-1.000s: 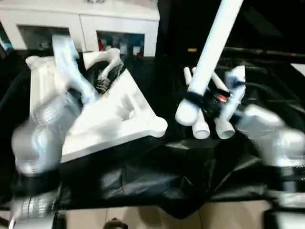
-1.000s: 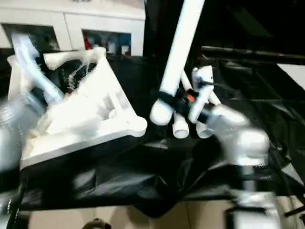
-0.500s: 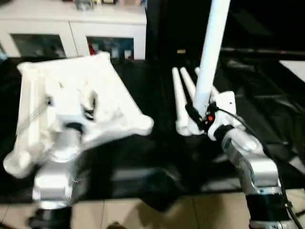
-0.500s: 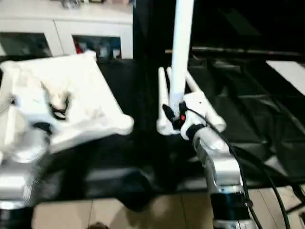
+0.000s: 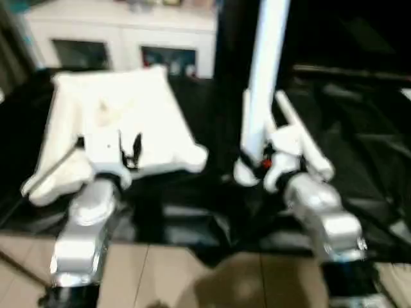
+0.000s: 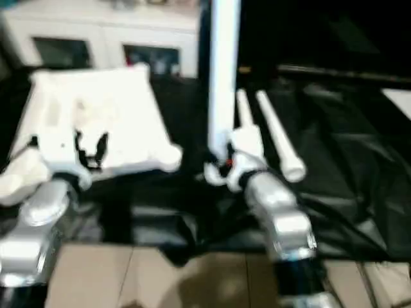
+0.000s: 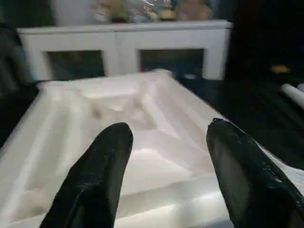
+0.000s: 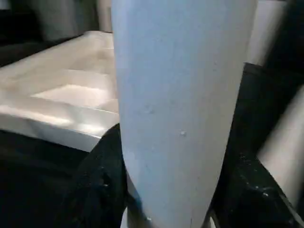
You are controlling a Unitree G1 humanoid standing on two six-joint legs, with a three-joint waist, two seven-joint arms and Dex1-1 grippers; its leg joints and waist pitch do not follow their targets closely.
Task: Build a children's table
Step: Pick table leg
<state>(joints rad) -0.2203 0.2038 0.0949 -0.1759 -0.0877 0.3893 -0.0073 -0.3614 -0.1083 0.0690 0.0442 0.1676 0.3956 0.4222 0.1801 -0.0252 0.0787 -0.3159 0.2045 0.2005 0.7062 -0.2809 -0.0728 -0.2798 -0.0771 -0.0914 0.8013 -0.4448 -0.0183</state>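
1. Right gripper [image 5: 257,163], head views: clenched low on one white tube leg [image 5: 266,70], which stands nearly upright just beside the tabletop [image 5: 122,119], off its near corner on the robot's right. The tabletop lies underside-up on black sheeting [image 5: 359,128]. Two further legs [image 6: 276,135] lie flat on the far side of the held leg from the tabletop. A white cabinet [image 5: 122,35] stands beyond the tabletop.

2. Left gripper [image 5: 128,149], head views: fingers spread over the tabletop's near edge. Whether they touch the plastic cannot be told.

3. Left wrist view: both black fingers [image 7: 102,166] stand apart, released, with the tabletop's ribbed underside [image 7: 137,128] showing between and beyond them. Nothing is held.

4. Right wrist view: the held leg rises between the two fingers [image 8: 102,185], which press against its opposite sides. The tabletop edge lies beside it.

5. Handling, judged: the leg looks like a hollow, stiff, light plastic tube with a smooth skin, so it may slip or swing in a grip taken this low. A hold nearer its middle would steady the long end.

6. Handling, judged: the tabletop appears rigid and light. Its ribs and raised rim offer the best purchase, and bracing it beside the target corner socket should stop it sliding on the sheeting as the leg is pushed in.
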